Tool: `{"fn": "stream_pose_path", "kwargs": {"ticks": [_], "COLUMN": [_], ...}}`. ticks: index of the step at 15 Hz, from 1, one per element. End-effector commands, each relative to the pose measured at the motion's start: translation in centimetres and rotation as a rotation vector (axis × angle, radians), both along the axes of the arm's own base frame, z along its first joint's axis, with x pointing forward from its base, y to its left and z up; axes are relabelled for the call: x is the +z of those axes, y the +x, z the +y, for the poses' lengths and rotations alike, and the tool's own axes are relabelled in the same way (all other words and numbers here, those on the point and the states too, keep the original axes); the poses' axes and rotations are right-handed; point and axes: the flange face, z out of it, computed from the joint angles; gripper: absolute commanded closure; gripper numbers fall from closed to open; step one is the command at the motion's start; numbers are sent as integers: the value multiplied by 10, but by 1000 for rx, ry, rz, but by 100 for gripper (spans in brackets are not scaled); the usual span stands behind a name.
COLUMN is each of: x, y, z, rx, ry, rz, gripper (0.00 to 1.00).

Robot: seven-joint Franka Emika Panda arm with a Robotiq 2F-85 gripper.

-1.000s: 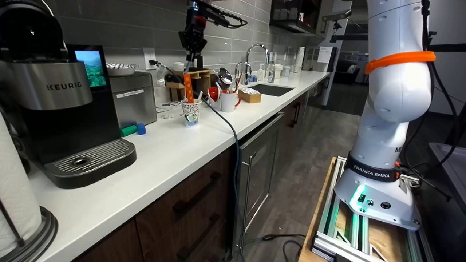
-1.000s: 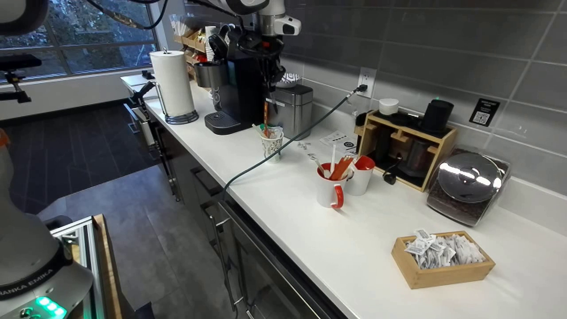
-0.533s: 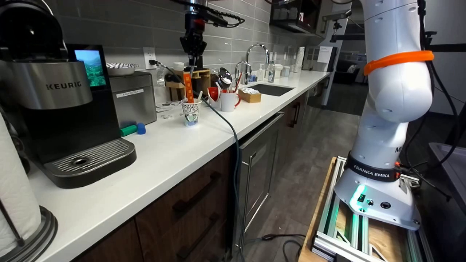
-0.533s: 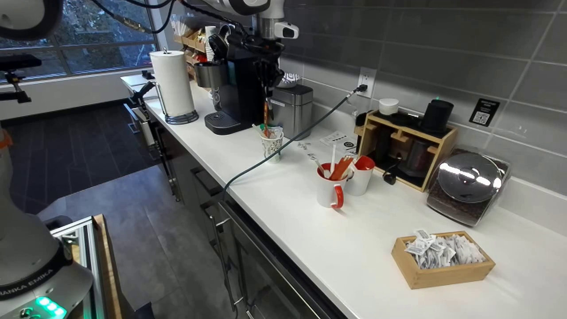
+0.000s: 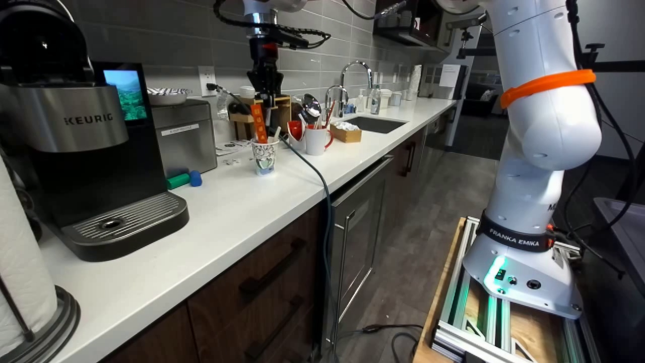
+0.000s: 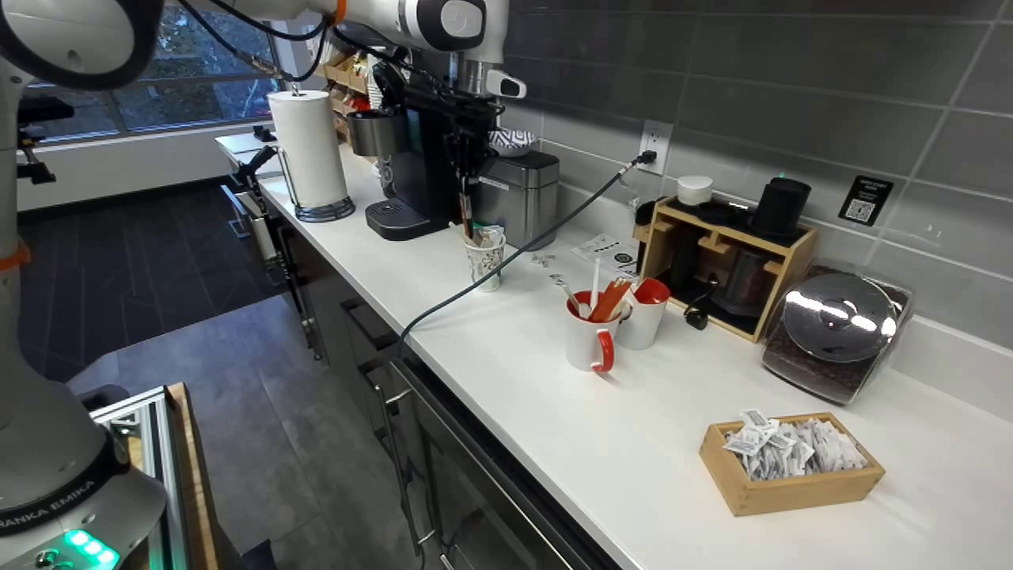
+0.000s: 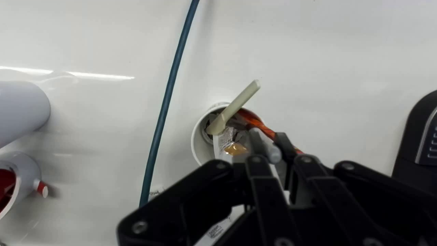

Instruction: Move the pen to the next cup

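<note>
Coffee machine [image 5: 95, 171], paper towels [image 6: 307, 150], packets [image 6: 795, 449] in a wooden box [image 6: 807, 492].

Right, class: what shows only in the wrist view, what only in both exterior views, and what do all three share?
Only the wrist view looks into the paper cup from nearly overhead, revealing an amber item among its contents. Only the exterior views show the paper-towel roll, the wall outlet and the wooden box of packets. All three share the cup itself, the blue-green cable and the gripper.

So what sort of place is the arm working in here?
Most likely a shared kitchenette, perhaps an office break area: a Keurig coffee maker, a sink set into the counter, and a wooden box of small packets.
</note>
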Motion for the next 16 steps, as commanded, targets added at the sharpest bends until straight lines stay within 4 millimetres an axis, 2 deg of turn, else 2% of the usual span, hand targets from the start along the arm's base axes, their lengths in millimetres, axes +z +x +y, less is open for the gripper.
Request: {"fn": "stream_pose_path", "kwargs": {"ticks": [1,4,10,16], "x": [-12,-21,-40,-69], "y": [4,7,27,43], "z": [4,5,8,22], "rx": [25,19,-78,-175], "ry": [-33,-57,-138,-145], "rz": [68,93,58,73], "gripper": [97,97,97,97]}}
